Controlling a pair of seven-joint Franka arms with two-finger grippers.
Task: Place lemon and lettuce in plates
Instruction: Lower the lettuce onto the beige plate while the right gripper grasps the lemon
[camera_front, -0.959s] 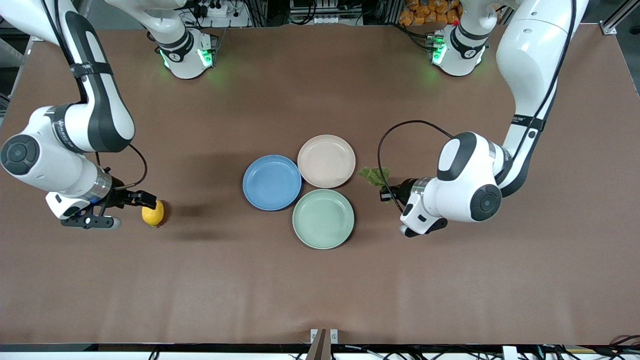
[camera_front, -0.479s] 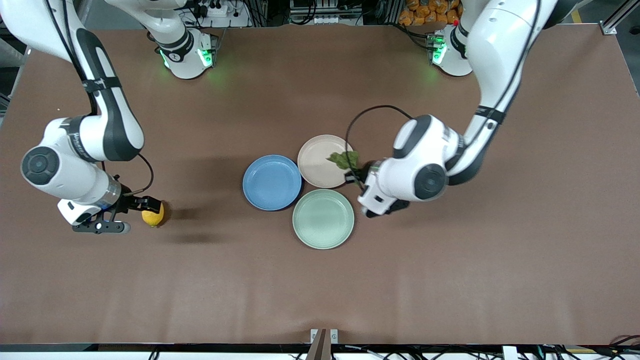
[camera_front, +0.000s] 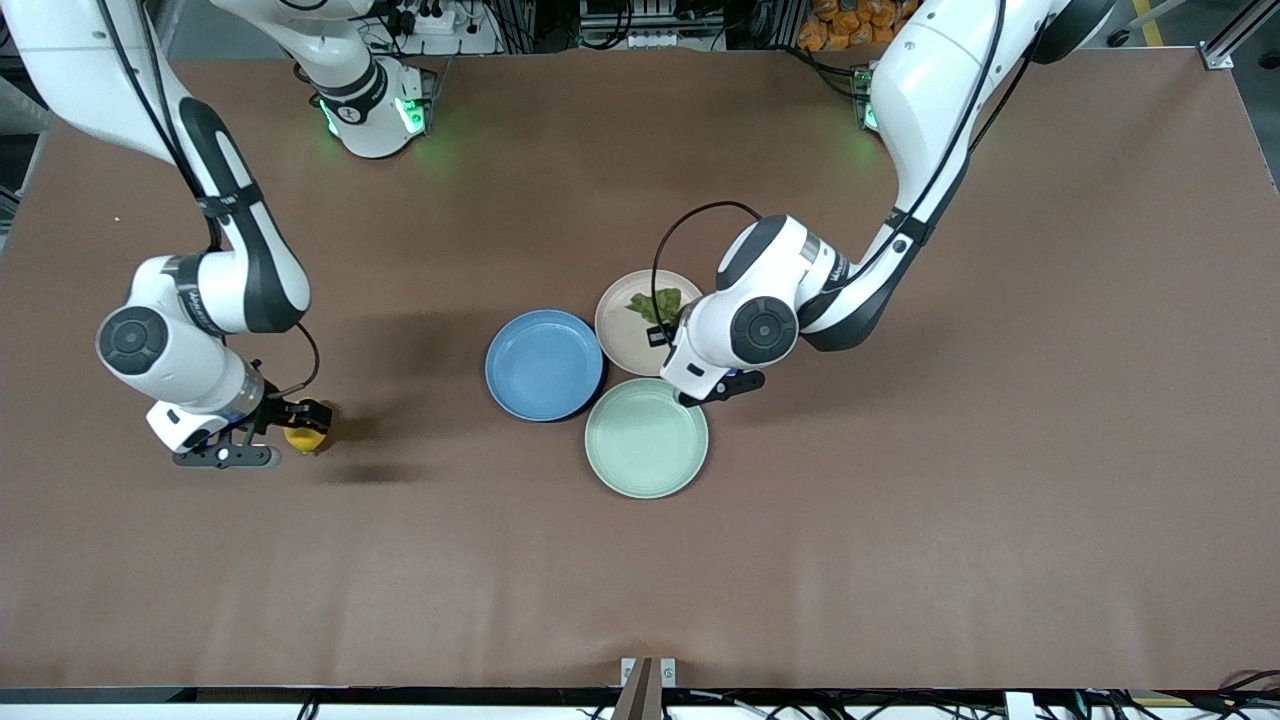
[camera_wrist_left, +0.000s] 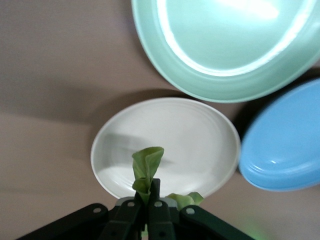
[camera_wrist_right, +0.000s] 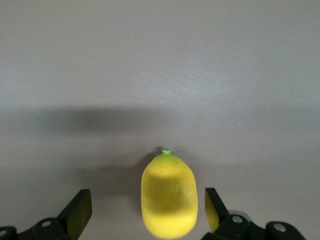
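Mint-green plate (camera_front: 646, 438): nearest the front camera, bare, on the brown counter (camera_front: 900, 520).
Lemon (camera_front: 305, 434): on the counter toward the right arm's end, well apart from the plates, tip pointing away from the wrist.
Right tool (camera_front: 292, 425): still above the lemon, coming down, spread wide, one finger (camera_wrist_right: 80, 209) on each side, gaps showing on both sides.
Blue plate (camera_front: 543, 364): bare, beside the beige-pink one.
Left tool (camera_wrist_left: 147, 201): over the beige-pink plate (camera_front: 625, 340), clamped on the lettuce (camera_front: 655, 303).
Lettuce: held above that plate's bowl.
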